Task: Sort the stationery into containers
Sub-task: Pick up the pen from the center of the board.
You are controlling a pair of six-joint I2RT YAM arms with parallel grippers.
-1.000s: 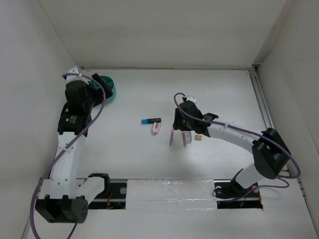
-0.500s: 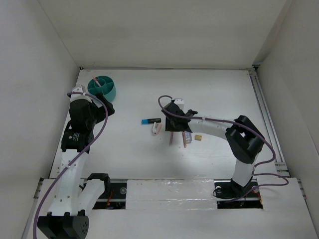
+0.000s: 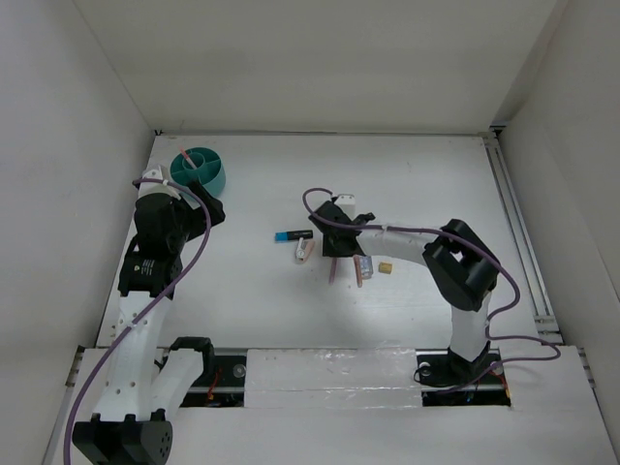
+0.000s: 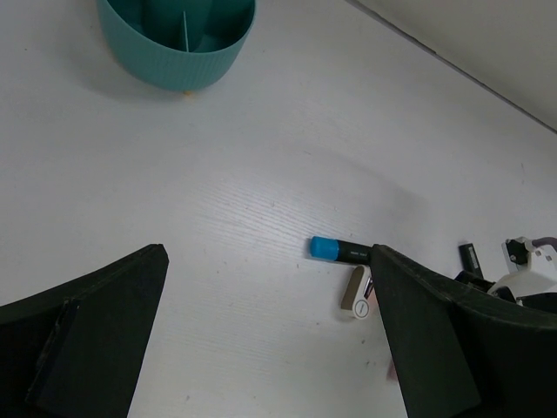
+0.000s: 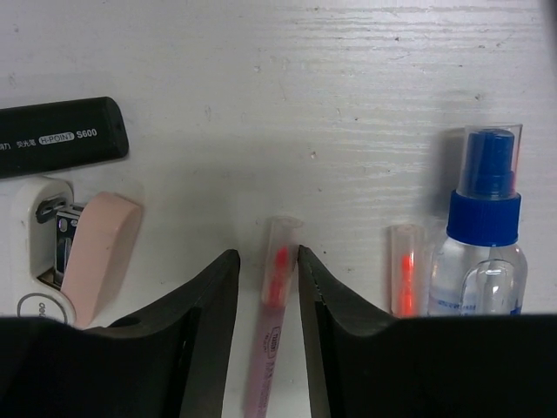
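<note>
Right jaws are down at the bench (image 3: 407, 174) and spread just a little. 1 thin pink pen (image 5: 271, 322) lies flat between them. A small gap shows beside the pen, so it is not pinched. Just to the right of it lies the other pink pen (image 5: 405, 274), and touching that one is a small clear bottle (image 5: 479, 235) with a blue cap, lying on its side. To the left of the jaws lies a pink-white stapler (image 5: 74, 252), and above it the end of a black marker (image 5: 57, 138).

From the top camera, the black marker's blue end points left, and a tiny tan block (image 3: 385, 267) sits just right of the bottle.

Left jaws are spread wide and hold nothing. They hang above the bench on the left side, well apart from the pile of things.

The round teal tub (image 3: 199, 170) stands at the far left of the bench, near the left arm (image 3: 155, 242). It has walls inside that split it into parts, and 1 pink stick pokes up from it.
</note>
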